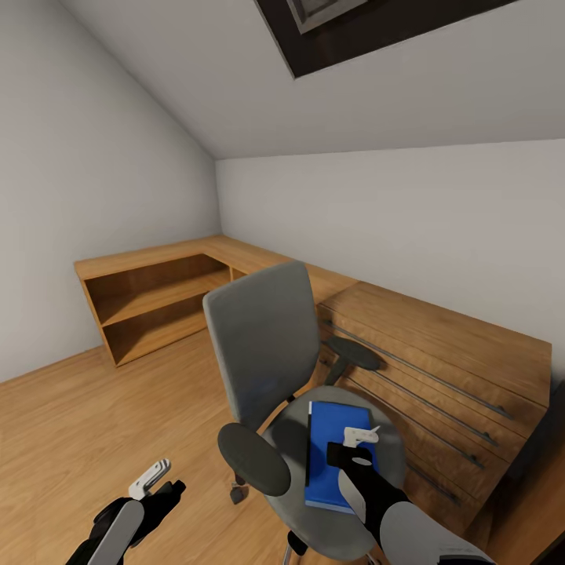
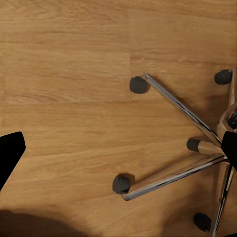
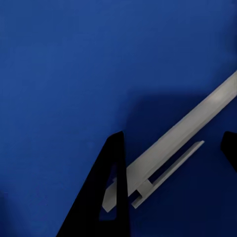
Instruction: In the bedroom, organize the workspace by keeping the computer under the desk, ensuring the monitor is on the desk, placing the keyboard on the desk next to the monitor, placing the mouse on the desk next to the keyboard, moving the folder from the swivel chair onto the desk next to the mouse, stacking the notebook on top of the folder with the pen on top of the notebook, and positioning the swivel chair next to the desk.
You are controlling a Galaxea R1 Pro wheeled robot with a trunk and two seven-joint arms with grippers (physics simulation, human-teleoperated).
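On the round seat of the grey upholstered swivel chair (image 1: 271,345) with dark oval armrests, a flat bright blue rectangular folder (image 1: 333,447), long side running from backrest toward front rim, far corner near the backrest, near edge close to the seat's front. Lying on that blue cover, a thin white pen (image 3: 173,136) with a clip, seen close in the right wrist view, slanted across the cover. Directly over it, the right gripper (image 1: 357,441), fingers (image 3: 106,192) parted to either side of the pen and not closed on it; whether the dark tips touch the cover, impossible to tell. Low at the chair's left side, above bare wooden floor (image 1: 71,424), the left gripper (image 1: 157,479), holding nothing; how far apart its fingers (image 2: 10,150) stand, impossible to tell. Below it in the left wrist view, chrome spokes of the five-star base (image 2: 180,143) with dark casters resting on the planks. Behind the chair, a light wooden corner unit with open shelves (image 1: 157,302), nothing visible on those shelves. To the chair's right, just beside the seat, a light wooden cabinet with long metal handles (image 1: 451,369). Open floor wide on the chair's left and front; tight room on its right against the cabinet.
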